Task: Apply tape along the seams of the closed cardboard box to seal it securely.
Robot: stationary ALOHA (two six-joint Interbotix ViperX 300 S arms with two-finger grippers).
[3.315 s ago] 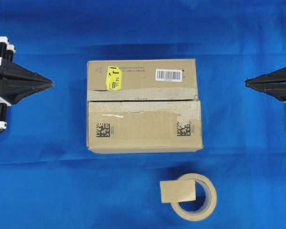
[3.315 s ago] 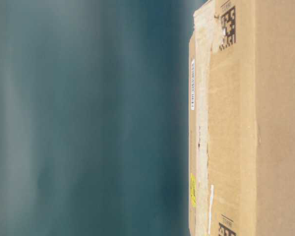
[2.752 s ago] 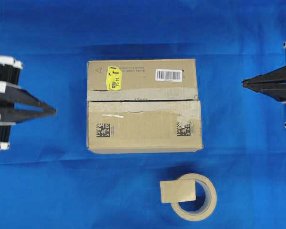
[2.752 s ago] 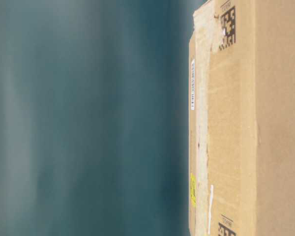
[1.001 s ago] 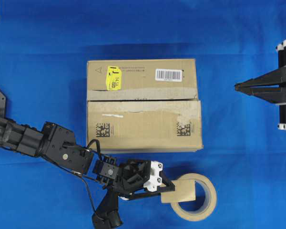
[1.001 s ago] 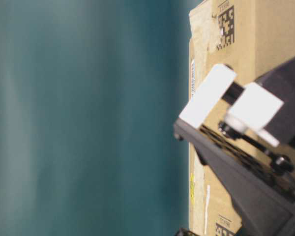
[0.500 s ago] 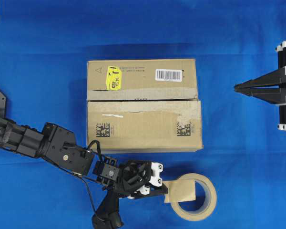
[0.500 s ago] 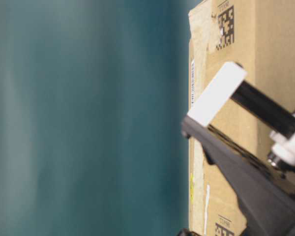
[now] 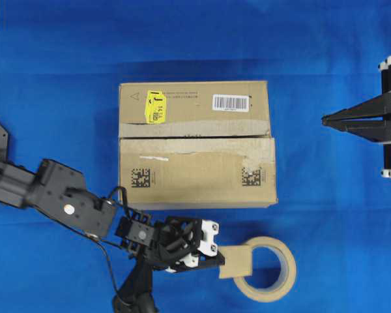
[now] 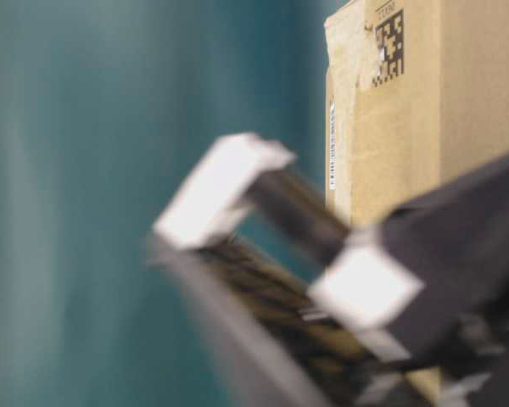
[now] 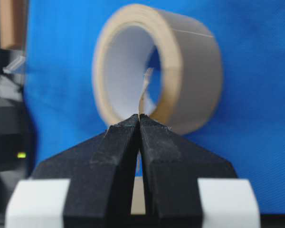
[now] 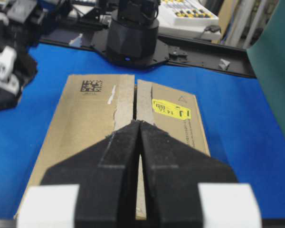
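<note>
Your left gripper (image 9: 220,261) has its jaws clamped on the tape (image 9: 236,262), which hangs off the tape roll (image 9: 266,269) near the cardboard box (image 9: 195,143). Your right gripper (image 9: 326,120) sits well clear of the box, jaws closed on nothing.

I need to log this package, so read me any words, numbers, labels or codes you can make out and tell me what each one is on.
"J": large black letter on the yellow sticker on the cardboard box; its smaller print is too small to read.
White barcode label: bars visible, digits too small.
Two black square codes: patterns only, the tiny text beside them is unreadable.
Faint printed line and triangle mark on the top flap: too faint.
</note>
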